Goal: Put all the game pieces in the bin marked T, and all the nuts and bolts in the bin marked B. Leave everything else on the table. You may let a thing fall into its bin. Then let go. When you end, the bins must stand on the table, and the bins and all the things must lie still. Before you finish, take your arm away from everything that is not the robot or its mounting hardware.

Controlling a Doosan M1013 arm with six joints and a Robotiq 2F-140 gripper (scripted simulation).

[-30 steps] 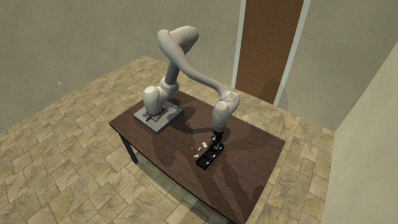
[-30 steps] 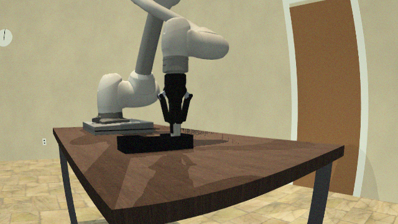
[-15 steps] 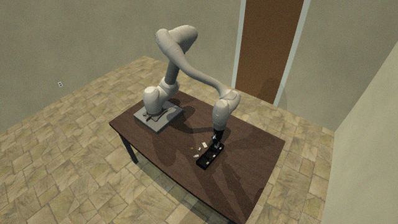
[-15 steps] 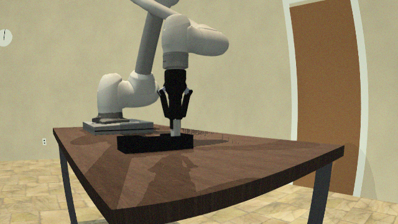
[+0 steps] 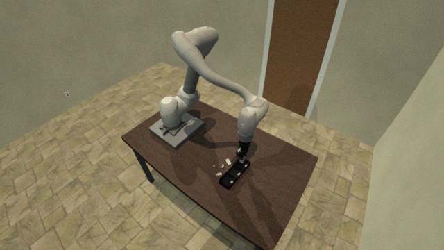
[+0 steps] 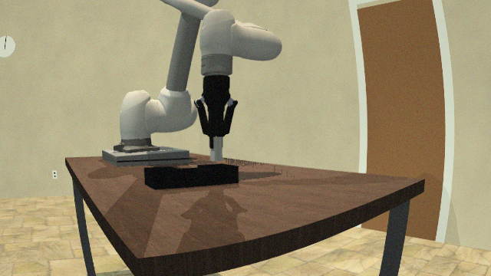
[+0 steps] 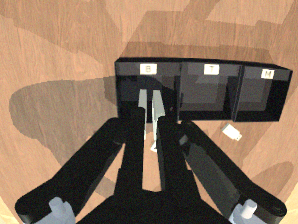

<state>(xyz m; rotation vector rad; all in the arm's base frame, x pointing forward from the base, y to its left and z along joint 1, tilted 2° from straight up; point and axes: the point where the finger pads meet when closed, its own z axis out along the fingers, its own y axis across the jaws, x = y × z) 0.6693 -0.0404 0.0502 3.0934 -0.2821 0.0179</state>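
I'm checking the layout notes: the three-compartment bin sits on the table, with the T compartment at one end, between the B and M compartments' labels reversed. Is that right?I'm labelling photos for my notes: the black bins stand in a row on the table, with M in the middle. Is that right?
Not quite: T is in the middle, as the wrist view shows. The black bins do stand in a row on the table.

Desk [image 5: 277, 160] [image 6: 268, 215] [image 7: 60, 30]: dark brown, wood-look, fine grain, low sheen. Three-compartment black bin block [image 5: 225, 185] [image 6: 192, 177] [image 7: 180, 90]: plastic-looking, smooth. Robot arm [image 5: 222, 80] [image 6: 219, 34]: pale grey, smooth, softly glossy. Pincer [image 5: 243, 147] [image 6: 216, 115] [image 7: 149, 100]: matt black, with grey, metal-looking finger ends. Floor [image 5: 87, 146] [image 6: 34, 238]: tan, stone-look tiles, matt.
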